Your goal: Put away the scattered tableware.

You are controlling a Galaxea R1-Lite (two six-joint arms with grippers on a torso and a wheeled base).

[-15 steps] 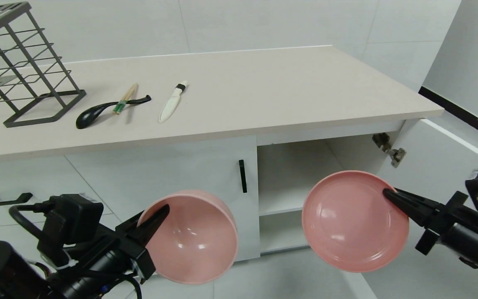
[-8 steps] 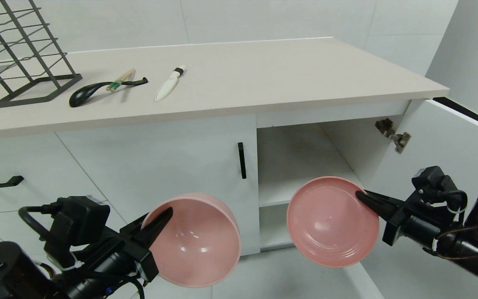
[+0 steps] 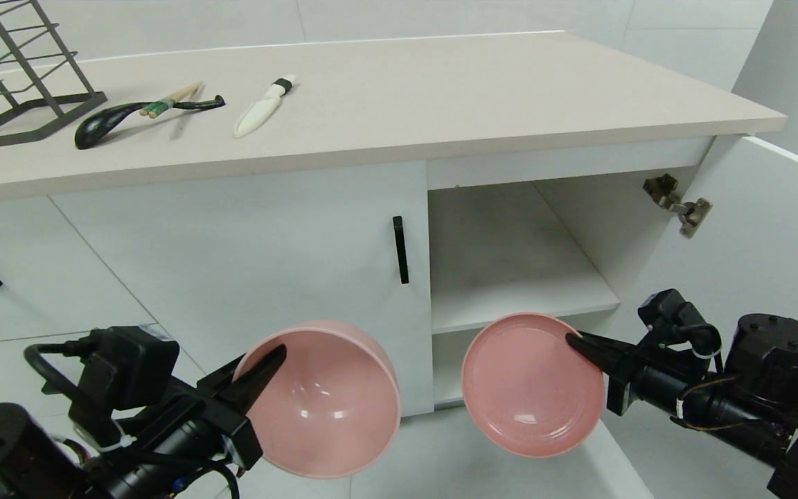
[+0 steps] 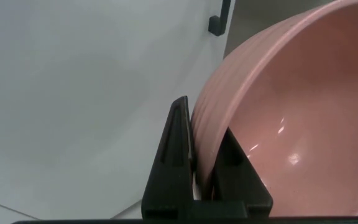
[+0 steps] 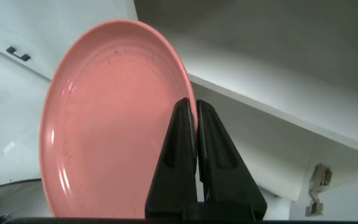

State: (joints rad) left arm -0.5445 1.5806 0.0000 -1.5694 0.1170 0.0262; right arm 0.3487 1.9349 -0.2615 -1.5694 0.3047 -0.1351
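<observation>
Pink is filling both of your grippers. Your left gripper (image 3: pixel 271 360) is pinching the rim of the pink bowl (image 3: pixel 330 402), its jaws closed down to the thickness of the wall, with one finger inside and one outside. That arm is coming up low from the left and pointing to the right. It is carrying the bowl tipped on its side (hollow facing the head camera), in front of the bottom of the closed cabinet door (image 3: pixel 246 263), off the floor.

Your right gripper (image 3: pixel 575 341) is clamping the edge of the pink plate (image 3: pixel 530 391), fingers nearly touching across the thin rim. That arm is stretching in roughly level from the right, past the open door (image 3: pixel 773 229), and pointing left. The plate is standing on edge in the air, face towards the head camera, at the mouth of the open compartment. In the head view its top rim is crossing the front edge of the shelf (image 3: pixel 510 305).

On the countertop (image 3: pixel 440 104), towards its left end, a black spoon (image 3: pixel 104 121), chopsticks (image 3: pixel 169 99) and a white knife (image 3: pixel 260 111) are lying near the front edge. The chopsticks are crossing the spoon's handle. A wire rack (image 3: pixel 11 83) is standing at the far left.
</observation>
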